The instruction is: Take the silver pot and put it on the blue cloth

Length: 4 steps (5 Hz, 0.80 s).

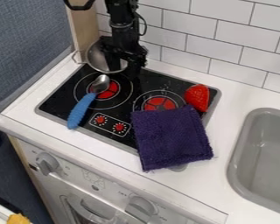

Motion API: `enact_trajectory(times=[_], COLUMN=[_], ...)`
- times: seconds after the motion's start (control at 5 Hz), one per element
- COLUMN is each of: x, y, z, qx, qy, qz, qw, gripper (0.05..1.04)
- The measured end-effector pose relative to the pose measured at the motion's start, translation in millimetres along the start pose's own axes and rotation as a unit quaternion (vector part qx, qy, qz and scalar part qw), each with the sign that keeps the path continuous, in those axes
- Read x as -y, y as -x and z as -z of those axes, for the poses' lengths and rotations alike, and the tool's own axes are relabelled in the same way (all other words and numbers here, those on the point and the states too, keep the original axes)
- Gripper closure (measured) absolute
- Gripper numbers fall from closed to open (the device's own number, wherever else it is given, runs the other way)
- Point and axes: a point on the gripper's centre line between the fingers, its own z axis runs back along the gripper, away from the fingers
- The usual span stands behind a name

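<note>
1. Cloth (169, 135), dark blue to purple, is nearest me: it lies folded over the front right of the stove top (60, 97) and runs past its edge onto the table (244, 89). That is where I have to set the pot.
2. Strawberry (197, 97), a red one, sits at the cloth's far right corner, so I would set down short of it.
3. Spoon (84, 107) lies on the view's left side of the stove, bowl end toward the hand; I judge it an easy thing to clip if I drag low.
4. My hand (122, 70) hangs at the back of the stove, and as far as I can make out it is released, its two sides standing apart.
5. Silver pot (96, 58) is at the stove's back left corner, right up against the hand on the view's left. Its loop handle points away from the hand, so the wall nearest me looks like the grip to take; then I'd lift and carry diagonally forward and right.
</note>
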Motion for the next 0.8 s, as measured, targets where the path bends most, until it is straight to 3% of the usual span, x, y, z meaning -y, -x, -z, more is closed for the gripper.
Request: enact_trajectory(times=[0.2,0.4,0.6,0.8], x=[0.7,4.2,9.4,26.0], y=[-0.6,4.1,12.3,17.2], z=[-0.3,-10.0,-37.2,-87.5], qx=[0.005,0.017,0.045,0.107], qy=[-0.001,-0.001,0.009,0.000], qz=[0.006,0.010,0.004,0.025], qw=[1.0000,0.9998,0.9989,0.9939], gripper=[0.658,0.827,0.965,1.011])
